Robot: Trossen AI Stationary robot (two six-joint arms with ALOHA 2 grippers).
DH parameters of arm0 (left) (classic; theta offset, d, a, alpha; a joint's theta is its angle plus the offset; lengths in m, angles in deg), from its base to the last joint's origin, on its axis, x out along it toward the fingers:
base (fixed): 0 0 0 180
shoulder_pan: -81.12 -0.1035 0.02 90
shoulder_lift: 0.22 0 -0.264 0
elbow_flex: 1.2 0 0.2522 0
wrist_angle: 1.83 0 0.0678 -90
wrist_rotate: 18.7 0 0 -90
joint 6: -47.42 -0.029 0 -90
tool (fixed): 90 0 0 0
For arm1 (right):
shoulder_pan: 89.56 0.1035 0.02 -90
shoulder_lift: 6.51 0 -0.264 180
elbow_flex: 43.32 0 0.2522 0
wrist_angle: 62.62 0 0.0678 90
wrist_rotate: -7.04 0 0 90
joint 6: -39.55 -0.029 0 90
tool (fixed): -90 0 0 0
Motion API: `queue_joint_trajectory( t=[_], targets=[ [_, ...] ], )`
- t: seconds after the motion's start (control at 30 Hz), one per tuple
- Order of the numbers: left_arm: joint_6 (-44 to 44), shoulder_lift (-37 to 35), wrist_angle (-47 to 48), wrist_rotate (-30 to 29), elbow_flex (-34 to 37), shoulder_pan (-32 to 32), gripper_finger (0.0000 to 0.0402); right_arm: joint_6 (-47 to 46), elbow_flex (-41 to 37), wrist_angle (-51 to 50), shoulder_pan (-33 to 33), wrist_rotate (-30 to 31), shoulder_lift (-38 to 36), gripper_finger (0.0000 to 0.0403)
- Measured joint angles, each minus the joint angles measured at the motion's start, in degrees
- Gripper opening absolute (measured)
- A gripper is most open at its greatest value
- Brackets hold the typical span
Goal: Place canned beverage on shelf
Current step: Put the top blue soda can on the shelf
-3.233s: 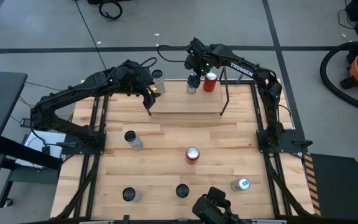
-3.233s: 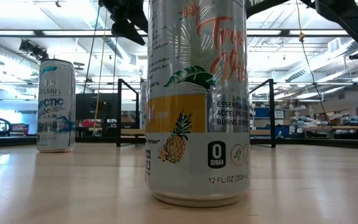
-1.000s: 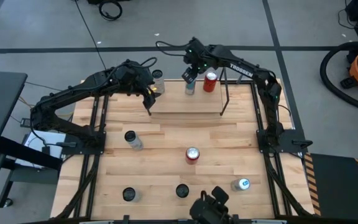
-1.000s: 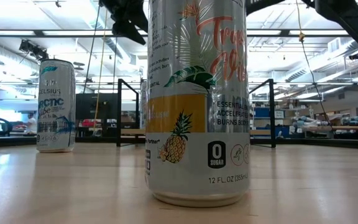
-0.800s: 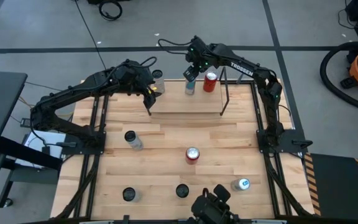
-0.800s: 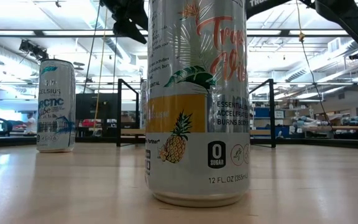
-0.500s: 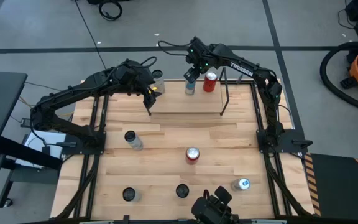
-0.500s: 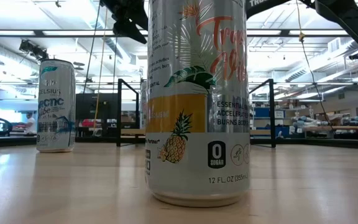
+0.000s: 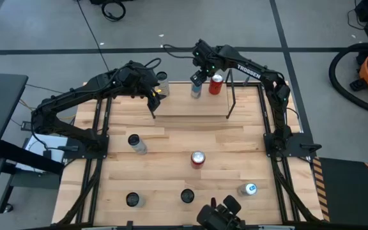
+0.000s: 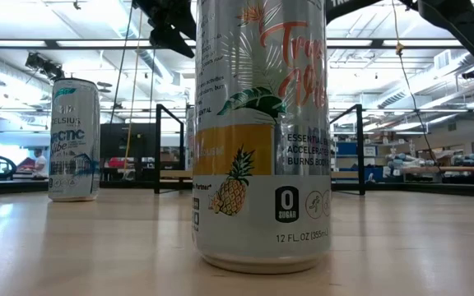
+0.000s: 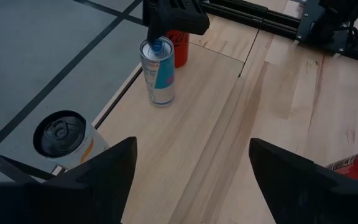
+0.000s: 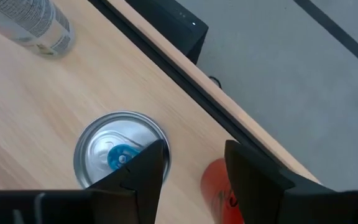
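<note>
Shelf (image 9: 190,107) of light wood on thin black frames carries a slim silver-blue can (image 9: 195,88), upright beside a red can (image 9: 216,84). The right end effector (image 12: 191,165), fingers partly closed, sits at its top; the left end effector (image 11: 191,168) waits wide nearby.

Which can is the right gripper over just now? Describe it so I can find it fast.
Start at the shelf at the table's far edge. On its board, beneath the right gripper, stands a slim silver-and-blue can with a blue pull tab. Its nearest neighbour is red; no other can on the board has a blue tab.
</note>
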Motion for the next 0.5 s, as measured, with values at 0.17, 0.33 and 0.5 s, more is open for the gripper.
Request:
queue_joint_trajectory(
  t=[0.17, 0.33, 0.5],
  targets=[
    [0.00, 0.00, 0.00, 0.00, 0.00, -0.01, 0.0311, -0.87, 0.04, -1.56, 0.83, 1.81, -0.14, 0.0181],
    [0.02, 0.00, 0.00, 0.02, 0.00, 0.00, 0.0311, 0.50, 1.06, -3.24, 1.11, 3.94, -0.18, 0.0181],
    [0.02, 0.02, 0.02, 0.00, 0.00, 0.00, 0.0311, 1.07, 3.42, -2.64, 1.71, 1.74, -0.10, 0.0181]
  ],
)
